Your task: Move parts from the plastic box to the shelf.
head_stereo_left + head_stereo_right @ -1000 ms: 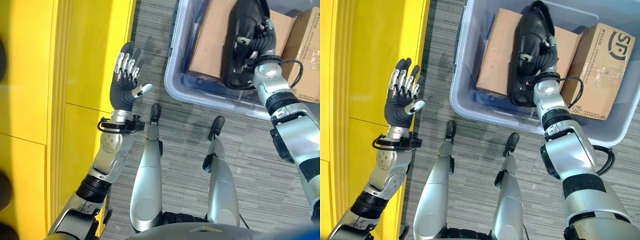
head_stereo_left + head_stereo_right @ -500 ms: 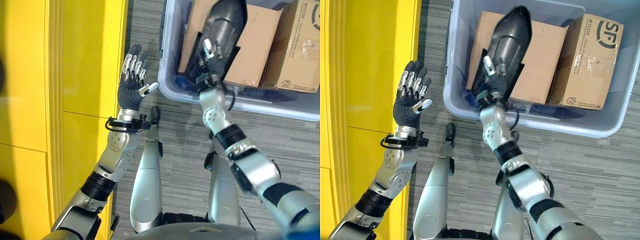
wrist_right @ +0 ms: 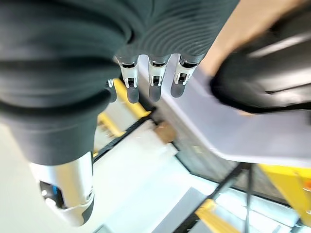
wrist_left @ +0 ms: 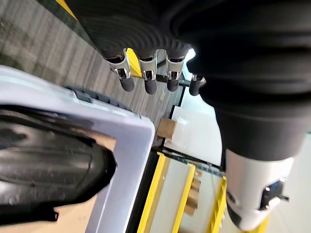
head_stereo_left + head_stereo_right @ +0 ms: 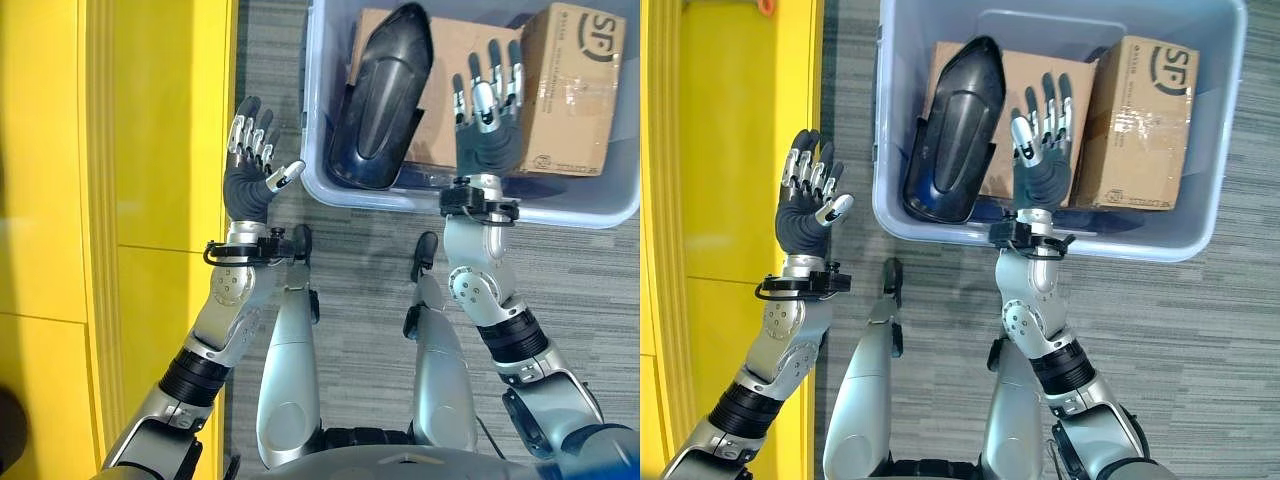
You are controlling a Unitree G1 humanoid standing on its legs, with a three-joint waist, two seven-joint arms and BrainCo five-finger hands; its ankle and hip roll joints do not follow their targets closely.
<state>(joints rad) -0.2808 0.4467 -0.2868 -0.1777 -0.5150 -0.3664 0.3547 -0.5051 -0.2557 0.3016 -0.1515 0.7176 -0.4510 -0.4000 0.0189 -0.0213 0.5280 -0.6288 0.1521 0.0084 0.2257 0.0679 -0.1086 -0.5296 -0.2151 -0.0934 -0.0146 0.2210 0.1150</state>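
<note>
A long black moulded part (image 5: 955, 130) leans in the left side of the blue-grey plastic box (image 5: 1040, 238), its near end against the box's front wall. My right hand (image 5: 1043, 150) is raised just right of it, open, fingers straight, holding nothing. My left hand (image 5: 808, 205) is held up open between the box and the yellow shelf (image 5: 730, 150), palm toward the box and apart from both. The right wrist view has the straight fingers (image 3: 153, 80) beside the black part (image 3: 262, 77). Past the fingers (image 4: 146, 80) in the left wrist view lie the part (image 4: 48, 165) and the box rim (image 4: 126, 145).
A flat brown cardboard box (image 5: 1005, 110) lies under the black part, and a taped cardboard box (image 5: 1135, 120) stands at the box's right side. Grey striped carpet (image 5: 1200, 330) surrounds the box. The yellow shelf runs along the whole left side.
My right hand has let go of the black part and now stands open to its right. The part rests in the box. The camera has shifted; my left hand has hardly moved.
</note>
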